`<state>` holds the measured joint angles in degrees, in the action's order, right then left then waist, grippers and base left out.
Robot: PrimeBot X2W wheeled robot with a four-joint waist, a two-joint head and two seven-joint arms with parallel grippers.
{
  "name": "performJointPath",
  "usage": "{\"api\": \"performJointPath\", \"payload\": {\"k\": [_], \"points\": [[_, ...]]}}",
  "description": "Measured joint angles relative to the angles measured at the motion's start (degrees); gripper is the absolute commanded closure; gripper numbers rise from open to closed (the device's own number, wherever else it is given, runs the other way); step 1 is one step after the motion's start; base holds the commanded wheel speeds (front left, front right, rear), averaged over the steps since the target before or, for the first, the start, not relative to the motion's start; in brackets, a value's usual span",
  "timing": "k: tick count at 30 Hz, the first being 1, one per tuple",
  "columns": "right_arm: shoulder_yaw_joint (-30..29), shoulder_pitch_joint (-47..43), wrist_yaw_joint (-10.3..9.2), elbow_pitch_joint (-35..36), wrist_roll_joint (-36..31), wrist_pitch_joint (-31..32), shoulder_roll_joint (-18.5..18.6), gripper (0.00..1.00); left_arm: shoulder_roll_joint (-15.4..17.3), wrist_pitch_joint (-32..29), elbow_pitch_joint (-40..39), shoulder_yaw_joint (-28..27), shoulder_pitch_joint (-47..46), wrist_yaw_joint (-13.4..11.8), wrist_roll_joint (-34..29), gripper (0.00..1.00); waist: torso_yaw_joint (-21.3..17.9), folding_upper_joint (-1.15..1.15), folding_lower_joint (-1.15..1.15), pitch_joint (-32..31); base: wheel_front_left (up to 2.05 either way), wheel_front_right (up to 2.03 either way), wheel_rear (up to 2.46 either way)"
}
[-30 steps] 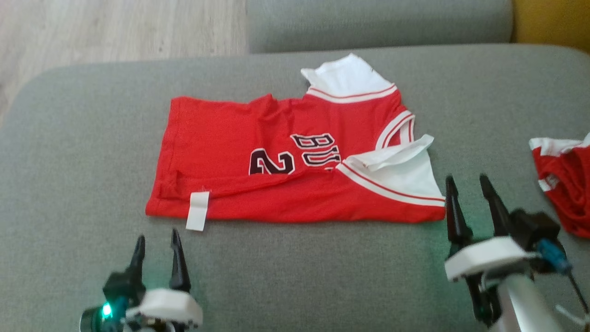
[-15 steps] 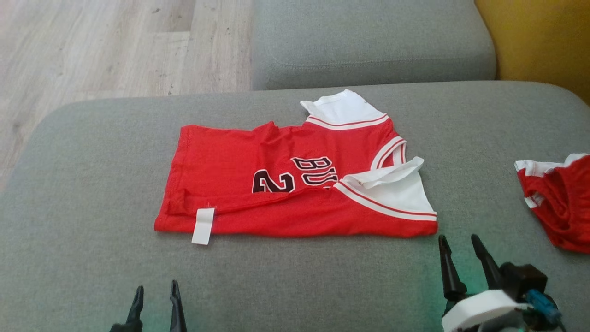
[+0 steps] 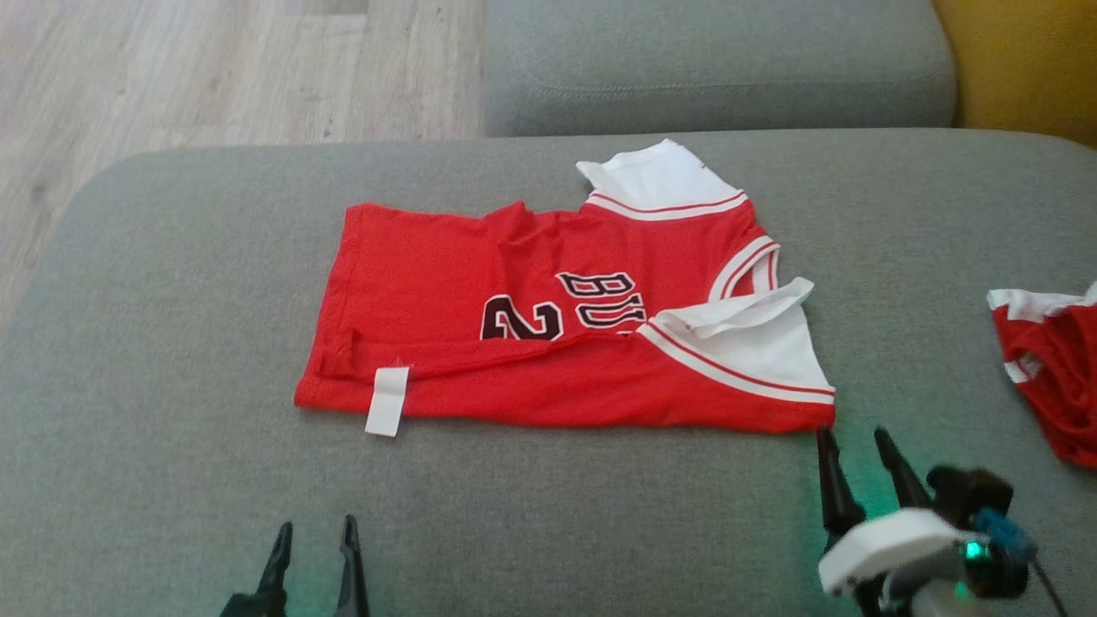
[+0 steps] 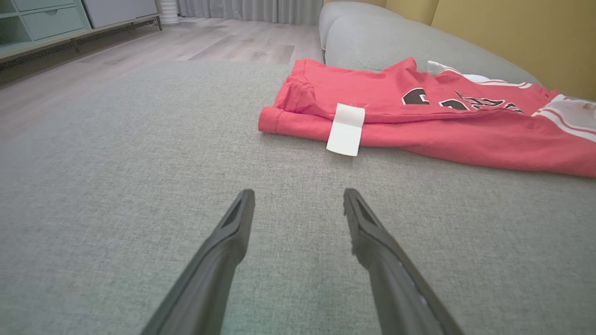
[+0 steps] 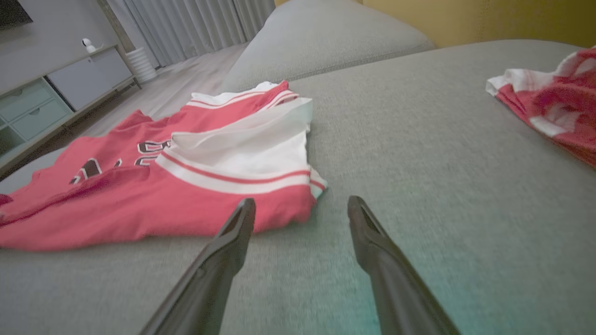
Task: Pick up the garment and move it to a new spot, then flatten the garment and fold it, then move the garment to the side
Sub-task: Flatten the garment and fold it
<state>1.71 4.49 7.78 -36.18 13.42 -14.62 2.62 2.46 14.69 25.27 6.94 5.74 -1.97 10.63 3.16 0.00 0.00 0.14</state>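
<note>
Red cloth with white sleeves and trim: your garment [image 3: 548, 360] lies folded lengthwise in the middle of the grey sofa seat [image 3: 154, 360], hem to the left, collar and sleeves to the right. A white label [image 3: 387, 413] hangs over its near edge at the left end. That near edge runs almost straight across; the far edge is uneven, with one white sleeve sticking out on the far side.

You have bare seat all round it: a wide strip on the left up to the rounded seat edge, beyond which the wooden floor [image 3: 171, 68] shows, a strip along the near side, and a stretch on the right before a second red-and-white garment [image 3: 1050, 377]. Past the far edge sits another grey cushion [image 3: 720, 60].

Your left pincer [image 3: 315, 524] hangs over bare seat nearer than the label, jaws spread wide, gripping nothing and apart from the cloth. Your right pincer [image 3: 853, 433] is likewise spread wide and empty, its tips just beside the garment's near right corner; whether a finger touches the cloth you cannot tell.
</note>
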Motion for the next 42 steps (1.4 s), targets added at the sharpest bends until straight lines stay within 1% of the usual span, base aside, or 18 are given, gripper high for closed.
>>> {"api": "performJointPath", "payload": {"k": [4,8,20,21,23,24,27,29,35,39,42], "points": [[-1.0,4.6,0.0,-3.4,1.4,0.0,0.0,0.0,0.0,0.0,0.0,0.9,-1.2,0.0,0.0,0.0,0.9,0.0,0.0,1.4,0.0,0.0,0.0],[-2.2,6.9,0.0,-8.1,1.3,0.0,0.0,0.0,0.0,0.0,0.1,1.0,-2.7,0.5,0.0,0.0,1.8,0.0,0.01,2.8,0.0,0.0,0.0],[-2.2,11.5,0.0,-14.3,3.8,-0.1,0.1,0.0,0.0,0.0,0.2,0.9,-4.6,1.0,0.1,0.0,2.7,0.0,0.0,5.8,0.0,0.0,0.0],[-1.9,12.0,0.0,-14.8,4.0,-0.3,0.1,0.11,0.0,0.0,0.1,0.9,-4.9,1.0,0.1,0.0,2.7,0.0,0.0,6.0,0.0,0.0,0.0],[-1.1,12.9,0.0,-16.1,4.2,-0.5,0.2,0.94,0.0,0.0,0.1,0.9,-5.4,1.0,0.1,0.0,2.6,0.0,0.0,6.3,0.0,0.0,0.0],[-0.6,13.3,0.0,-16.7,4.2,-0.5,0.3,1.0,0.0,0.0,0.1,0.9,-5.6,1.0,0.1,0.0,2.6,0.0,0.0,6.4,0.0,0.0,0.0],[0.3,14.3,0.0,-18.0,4.2,-0.6,0.3,1.0,0.0,0.0,0.2,1.0,-5.6,1.0,0.1,0.0,2.6,0.0,0.0,6.6,0.0,0.0,0.0],[-0.2,14.4,0.01,-17.9,3.5,-0.6,0.2,1.0,0.0,0.0,0.2,0.9,-5.6,1.0,1.1,0.0,2.5,0.0,0.0,6.6,0.0,0.0,0.0],[-5.7,13.5,0.01,-15.4,-2.9,-0.4,-0.1,1.0,0.0,0.0,0.5,0.0,-7.4,1.0,5.3,0.0,1.5,0.0,0.0,6.6,0.0,0.0,0.0],[-7.4,12.6,0.01,-13.6,-5.7,-0.4,-0.1,1.0,0.0,0.0,2.1,-1.8,-10.7,1.1,8.2,0.0,0.4,0.0,0.0,7.1,0.0,0.0,0.0],[-7.5,12.6,0.01,-12.5,-6.7,-0.4,-0.1,1.0,-0.1,0.0,4.3,-2.3,-13.6,3.0,10.2,0.0,-0.5,0.0,0.0,8.0,0.0,0.0,0.0]]}}
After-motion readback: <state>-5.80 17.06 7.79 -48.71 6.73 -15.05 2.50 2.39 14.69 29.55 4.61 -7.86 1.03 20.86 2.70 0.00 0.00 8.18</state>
